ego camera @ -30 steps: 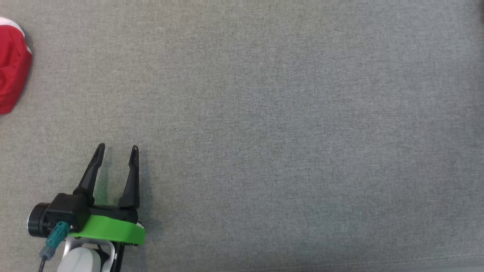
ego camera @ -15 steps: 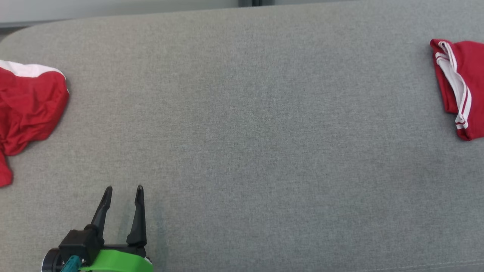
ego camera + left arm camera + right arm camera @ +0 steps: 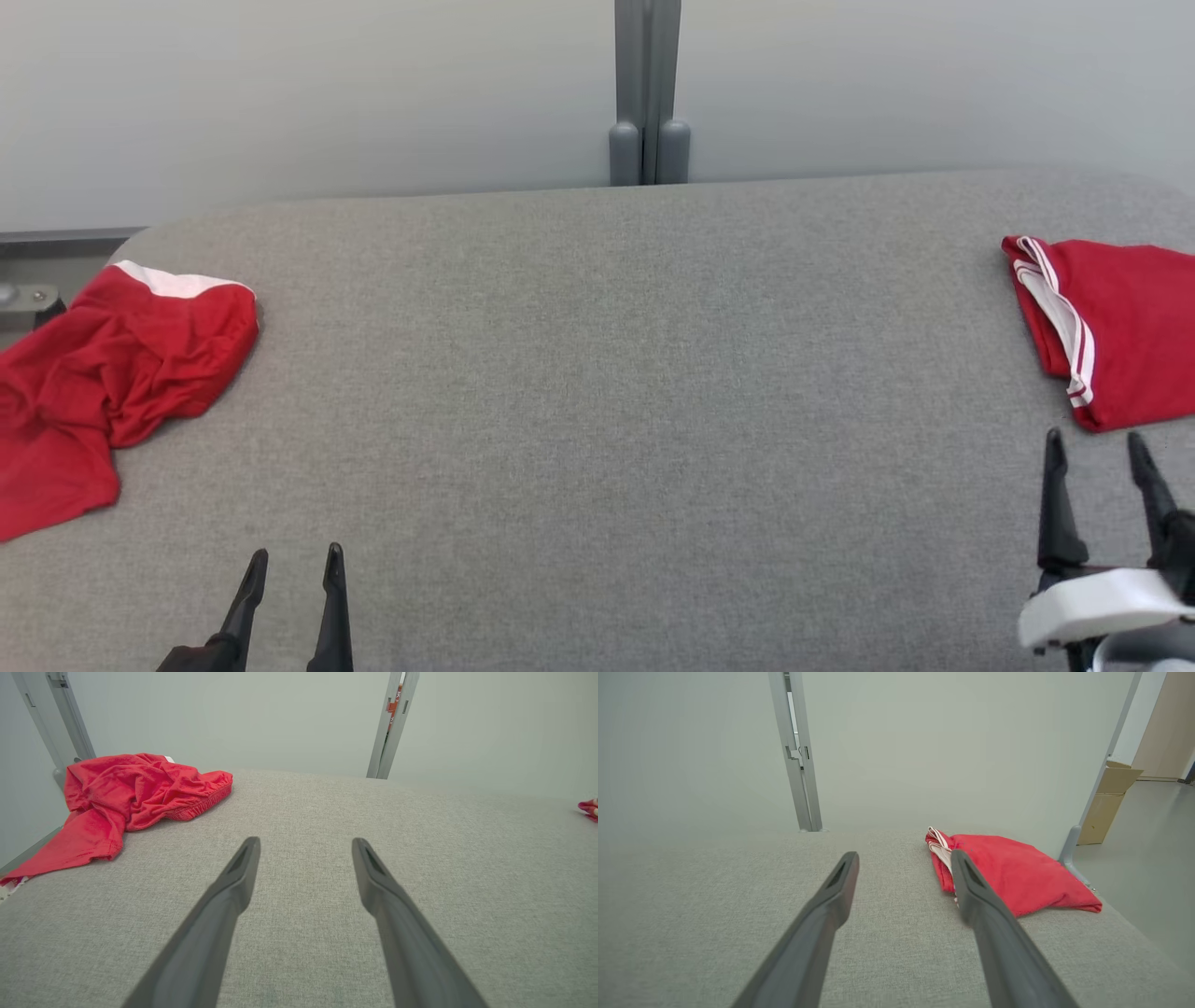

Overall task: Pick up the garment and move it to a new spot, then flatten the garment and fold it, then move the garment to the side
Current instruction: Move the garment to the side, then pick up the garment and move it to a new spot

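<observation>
Compared with the frame half a second before, the whole head view had shifted, so the camera had moved rather than the cloth. The pale wall [image 3: 280,93] and a grey post [image 3: 646,93] now filled the top of the frame, and the grey padded surface [image 3: 607,420] sat lower. The left gripper [image 3: 296,551] had slid toward the bottom edge until only its two fingers showed. The right gripper [image 3: 1094,436] had come into the lower right corner.

Both pincers were released, as before, with their fingers spread and nothing between them. The left wrist view showed the left gripper [image 3: 304,841] over bare fabric. The right wrist view showed the right gripper [image 3: 904,854] the same way.

The crumpled red garment [image 3: 112,373] lay at the middle left of the head view, at the left end of the surface. Its long axis ran from a white-banded edge at the upper right down to a loose flap at the lower left, cut by the frame edge. In the left wrist view the crumpled red garment [image 3: 135,788] lay at the upper left, well apart from the fingers.

The folded red garment [image 3: 1130,327] lay flat at the middle right. Its white-striped edge faced frame left and slanted from upper left to lower right. The frame's right edge cut off its far side. It lay near the right gripper's tips, just above them in the frame.
</observation>
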Tool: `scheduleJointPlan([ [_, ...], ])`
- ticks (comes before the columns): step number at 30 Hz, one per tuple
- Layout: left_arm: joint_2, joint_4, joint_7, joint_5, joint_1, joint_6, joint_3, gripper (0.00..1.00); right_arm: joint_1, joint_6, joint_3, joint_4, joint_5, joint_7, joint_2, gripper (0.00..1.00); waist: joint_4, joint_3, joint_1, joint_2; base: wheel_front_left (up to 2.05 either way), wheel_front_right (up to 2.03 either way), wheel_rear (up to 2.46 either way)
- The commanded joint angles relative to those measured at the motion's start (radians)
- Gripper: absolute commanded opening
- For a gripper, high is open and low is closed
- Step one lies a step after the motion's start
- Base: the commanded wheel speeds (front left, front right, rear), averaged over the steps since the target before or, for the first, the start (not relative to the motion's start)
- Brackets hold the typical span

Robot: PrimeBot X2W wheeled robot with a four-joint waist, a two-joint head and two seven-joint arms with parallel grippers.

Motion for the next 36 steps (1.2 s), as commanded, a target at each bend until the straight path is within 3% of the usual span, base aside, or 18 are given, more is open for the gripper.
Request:
scheduleJointPlan([
  [1, 0.000, 0.002, 0.000, 0.005, 0.015, 0.000, 0.003, 1.00, 0.031, -0.002, 0.020, 0.002, -0.003, -0.003, 0.007, 1.00, 0.007, -0.044, 0.0000, -0.0001, 0.00, 0.00, 0.00],
  [15, 0.011, 0.033, 0.000, -0.017, -0.022, 0.000, -0.062, 1.00, 0.089, -0.002, 0.079, 0.081, 0.019, -0.004, 0.027, 1.00, -0.010, -0.051, 0.0000, -0.0001, 0.00, 0.00, 0.00],
  [22, 0.014, 0.036, 0.000, -0.024, -0.031, 0.000, -0.067, 1.00, 0.099, -0.002, 0.072, 0.070, 0.020, -0.004, 0.027, 1.00, 0.026, -0.051, 0.0000, -0.0001, 0.00, 0.00, 0.00],
  [28, 0.015, 0.041, 0.000, -0.019, -0.032, 0.000, -0.073, 1.00, 0.119, -0.002, 0.094, 0.067, 0.049, -0.004, 0.027, 1.00, 0.130, -0.061, 0.0000, -0.0001, 0.00, 0.00, 0.00],
  [36, 0.028, 0.043, 0.000, -0.011, -0.001, 0.000, -0.053, 1.00, 0.136, -0.002, 0.168, 0.083, 0.117, -0.004, 0.027, 1.00, 0.357, -0.077, 0.0000, -0.0001, 0.00, 0.00, 0.00],
])
